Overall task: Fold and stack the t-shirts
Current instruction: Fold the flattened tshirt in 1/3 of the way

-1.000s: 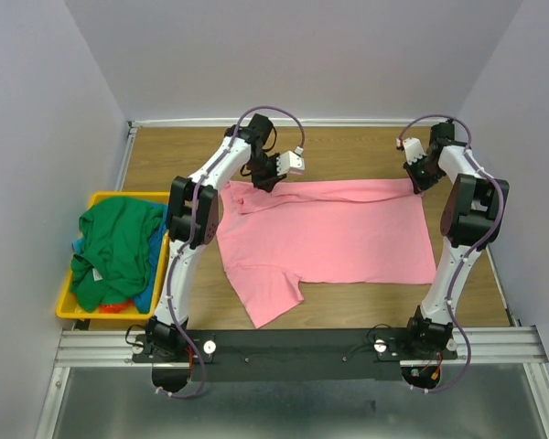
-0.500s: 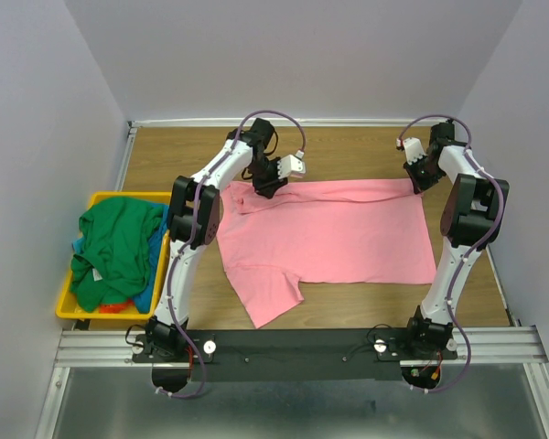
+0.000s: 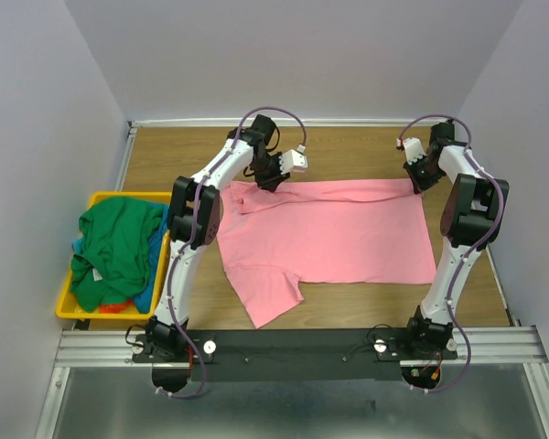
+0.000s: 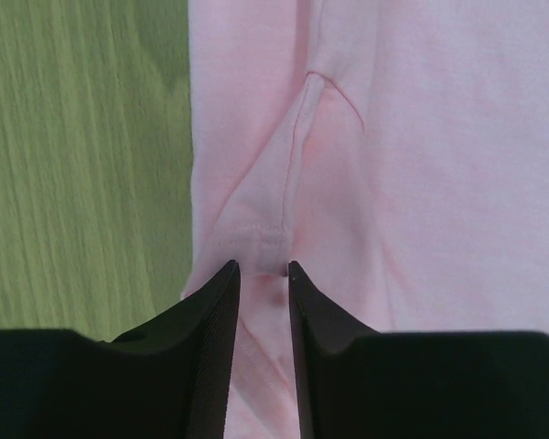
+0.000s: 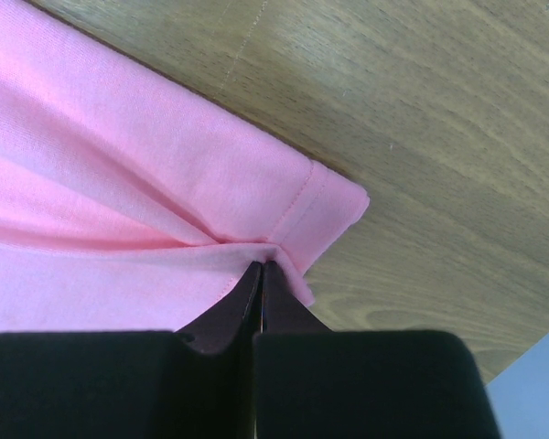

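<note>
Far left: yellow bin (image 3: 128, 195) heaped with a crumpled green t-shirt (image 3: 119, 247), blue cloth (image 3: 150, 294) and orange cloth (image 3: 115, 307) peeking out beneath. Middle of the table (image 3: 348, 146): pink t-shirt (image 3: 329, 233) spread flat, one sleeve pointing toward the near edge. At its far left corner: left fingers (image 4: 231, 279) a little apart, tips over a folded sleeve hem, bare wood just beside. At the far right corner: right fingers (image 5: 254, 285) pressed together, clamped on a puckered fold of the pink t-shirt's hem.
</note>
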Controlling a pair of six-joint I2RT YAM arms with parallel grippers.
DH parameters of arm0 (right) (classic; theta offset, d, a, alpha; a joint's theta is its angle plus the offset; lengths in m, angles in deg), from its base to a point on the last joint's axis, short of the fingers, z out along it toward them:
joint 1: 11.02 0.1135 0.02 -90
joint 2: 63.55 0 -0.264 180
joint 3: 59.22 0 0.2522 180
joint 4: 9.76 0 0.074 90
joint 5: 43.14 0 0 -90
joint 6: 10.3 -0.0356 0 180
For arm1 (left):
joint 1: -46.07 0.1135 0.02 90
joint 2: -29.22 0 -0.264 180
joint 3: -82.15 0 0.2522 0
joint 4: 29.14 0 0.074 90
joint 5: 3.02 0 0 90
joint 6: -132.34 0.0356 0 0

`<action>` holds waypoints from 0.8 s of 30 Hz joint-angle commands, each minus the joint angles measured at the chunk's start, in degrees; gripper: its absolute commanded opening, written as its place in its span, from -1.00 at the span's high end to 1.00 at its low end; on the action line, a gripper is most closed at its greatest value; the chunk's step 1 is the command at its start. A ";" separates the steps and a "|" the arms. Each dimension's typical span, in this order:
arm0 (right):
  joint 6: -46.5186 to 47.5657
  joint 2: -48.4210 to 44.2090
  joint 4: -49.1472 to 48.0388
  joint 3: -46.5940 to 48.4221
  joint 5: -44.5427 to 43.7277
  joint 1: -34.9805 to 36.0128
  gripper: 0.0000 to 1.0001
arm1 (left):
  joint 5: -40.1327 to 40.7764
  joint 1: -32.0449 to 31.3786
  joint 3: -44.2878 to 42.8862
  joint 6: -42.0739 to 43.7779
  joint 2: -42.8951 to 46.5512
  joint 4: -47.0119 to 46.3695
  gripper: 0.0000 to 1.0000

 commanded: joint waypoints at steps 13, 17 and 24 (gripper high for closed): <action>-0.97 3.07 2.26 0.55 -0.38 -0.44 0.86 | 2.00 -0.90 0.39 -0.38 -0.67 -0.84 0.32; -0.89 3.07 2.34 0.64 -0.38 -0.44 0.86 | 1.56 -0.99 0.57 -0.29 -0.93 -0.66 0.23; -0.98 3.24 2.34 0.73 -0.29 -0.44 0.86 | 1.82 -1.17 0.22 -0.12 -1.46 -0.66 0.45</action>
